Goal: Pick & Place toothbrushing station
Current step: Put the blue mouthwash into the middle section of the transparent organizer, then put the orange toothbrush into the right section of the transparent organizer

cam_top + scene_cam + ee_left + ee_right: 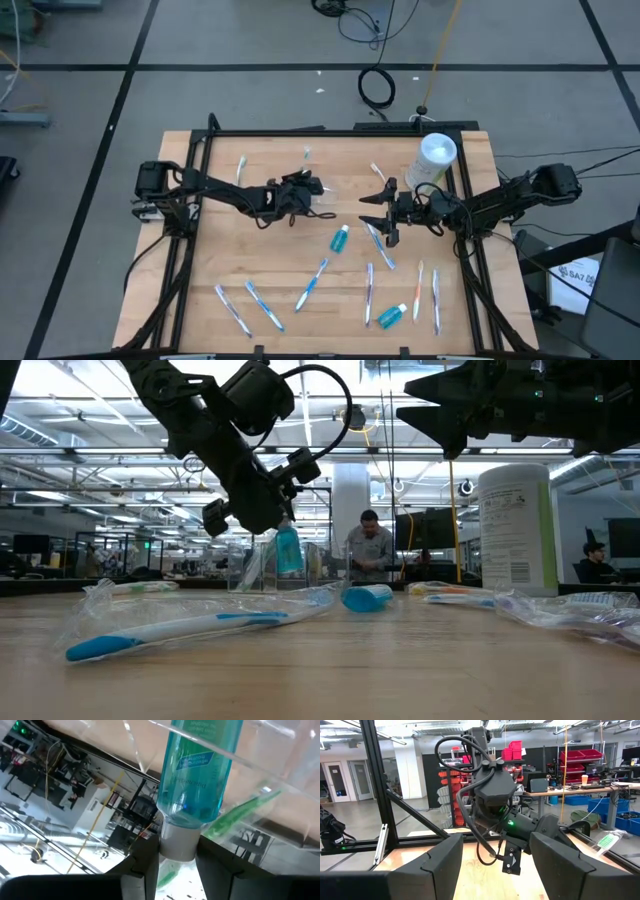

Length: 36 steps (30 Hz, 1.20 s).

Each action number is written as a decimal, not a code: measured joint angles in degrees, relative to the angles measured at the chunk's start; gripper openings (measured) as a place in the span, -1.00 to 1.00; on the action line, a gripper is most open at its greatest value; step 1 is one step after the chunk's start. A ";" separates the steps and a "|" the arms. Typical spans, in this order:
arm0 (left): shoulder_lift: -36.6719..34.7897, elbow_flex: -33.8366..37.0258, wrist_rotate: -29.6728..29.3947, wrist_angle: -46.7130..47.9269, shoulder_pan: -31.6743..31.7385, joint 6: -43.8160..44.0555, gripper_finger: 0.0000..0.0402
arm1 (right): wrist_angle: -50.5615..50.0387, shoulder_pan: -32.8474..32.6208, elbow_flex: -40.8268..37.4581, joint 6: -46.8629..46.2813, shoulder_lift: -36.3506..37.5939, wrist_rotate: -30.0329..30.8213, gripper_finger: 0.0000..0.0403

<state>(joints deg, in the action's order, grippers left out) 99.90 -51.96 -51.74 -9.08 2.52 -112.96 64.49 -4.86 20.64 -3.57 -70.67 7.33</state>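
My left gripper (303, 190) is at the table's middle, shut on a teal tube with a white cap (200, 775). In the low view the tube (288, 550) hangs below the gripper (272, 508), inside or just behind the clear toothbrushing station (252, 570); which, I cannot tell. The station's clear walls (280, 785) surround the tube's body in the left wrist view, and a green toothbrush (235, 812) lies in it. My right gripper (385, 216) is open and empty, raised above the table right of the middle. My left gripper pinches the tube's white cap (177, 842) between its two fingers (142, 867). The fingers come from above, slanting down. The tube hangs cap up, body down, among the station's clear walls; whether its lower end rests on anything is hidden.
A white cylindrical canister (437, 155) stands at the far right. Two more teal tubes (340, 238) (392, 316) and several wrapped toothbrushes (312, 283) lie over the near half of the table. A person (370, 550) stands in the room behind.
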 joint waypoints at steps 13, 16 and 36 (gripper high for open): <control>0.00 0.00 0.78 -0.26 0.00 2.86 -0.06 | 0.00 0.00 0.00 1.70 0.00 -0.09 0.12; 0.00 0.00 0.76 -0.82 -0.20 3.20 0.05 | 0.00 0.00 0.00 1.70 0.00 -0.09 0.12; -6.81 0.00 -2.36 -10.51 -3.90 21.94 -0.03 | -0.07 0.00 0.00 1.69 -0.02 -0.03 0.12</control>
<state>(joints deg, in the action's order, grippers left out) 93.08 -51.96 -54.11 -19.60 -1.37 -91.02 64.42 -4.86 20.64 -1.88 -70.70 7.31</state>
